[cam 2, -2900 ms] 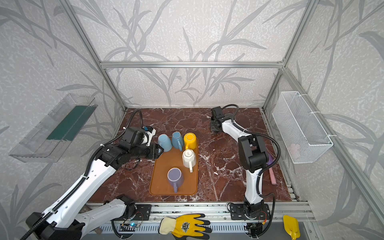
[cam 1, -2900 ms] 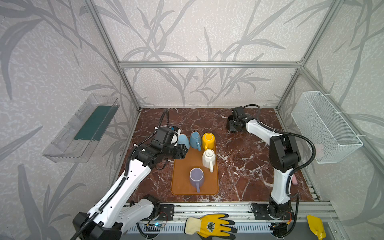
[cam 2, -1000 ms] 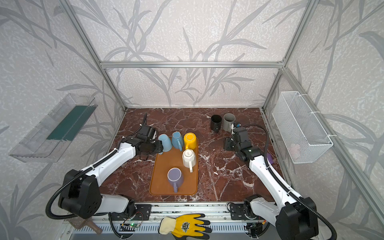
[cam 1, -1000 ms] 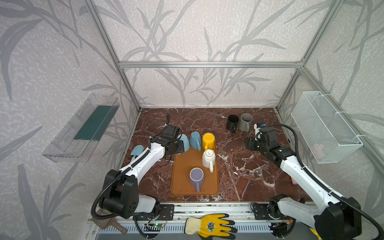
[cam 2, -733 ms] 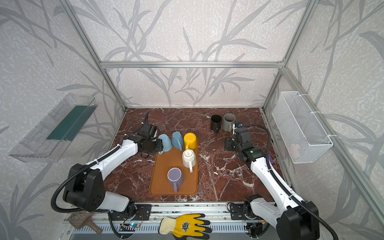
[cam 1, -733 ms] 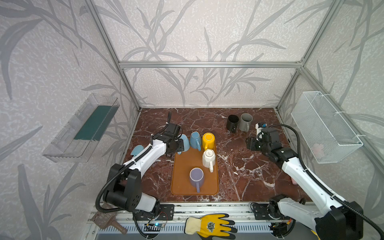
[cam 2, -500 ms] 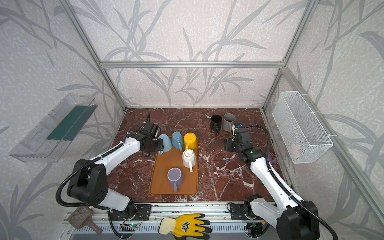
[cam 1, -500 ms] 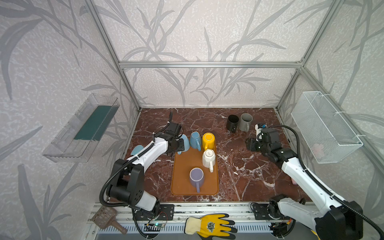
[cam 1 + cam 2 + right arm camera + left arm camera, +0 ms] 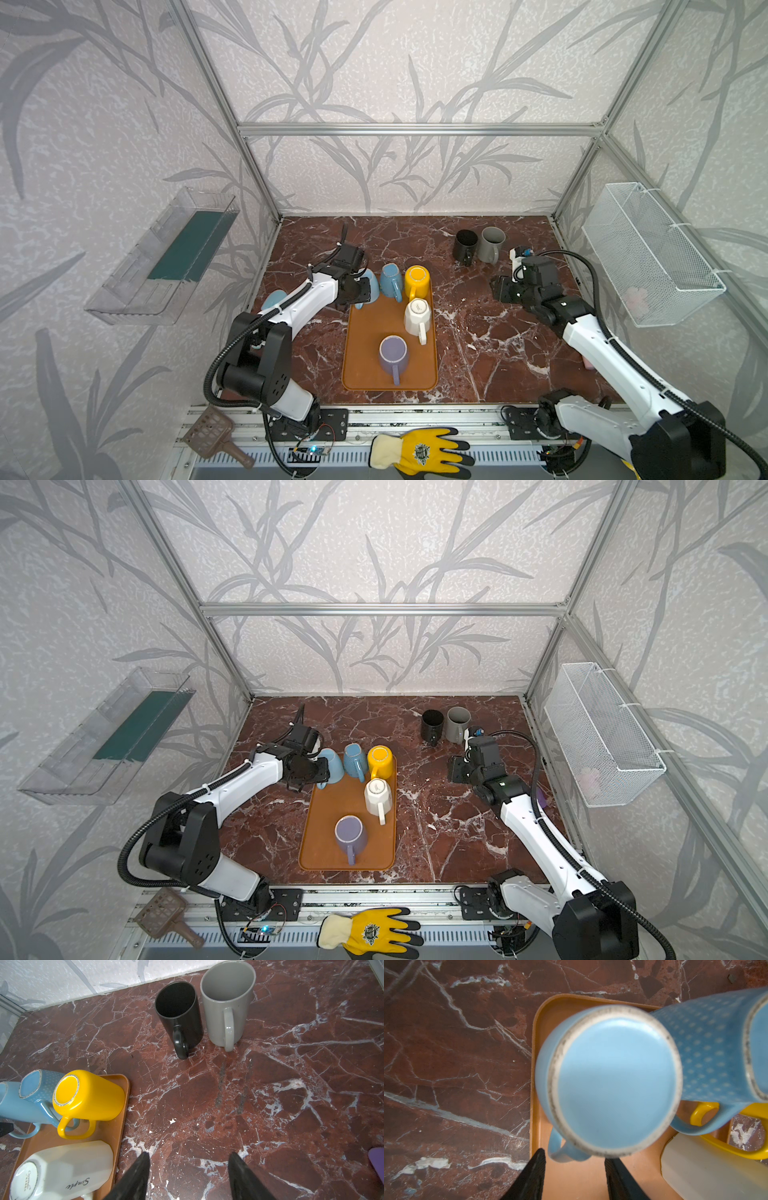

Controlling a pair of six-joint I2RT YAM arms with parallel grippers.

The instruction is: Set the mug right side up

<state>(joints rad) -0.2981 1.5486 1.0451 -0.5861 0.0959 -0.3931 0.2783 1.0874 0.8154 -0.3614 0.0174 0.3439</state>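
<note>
At light-blue mug (image 9: pixel 608 1080), left pincer (image 9: pixel 575 1156) narrowed.

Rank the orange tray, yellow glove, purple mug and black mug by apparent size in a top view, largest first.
1. orange tray
2. yellow glove
3. purple mug and black mug: close; purple sits nearer the camera, so unranked.

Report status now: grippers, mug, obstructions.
Left gripper open, tips flanking handle of light blue mug. Right gripper open, empty. Mug upside down on orange tray. Dotted blue mug close beside it.
</note>
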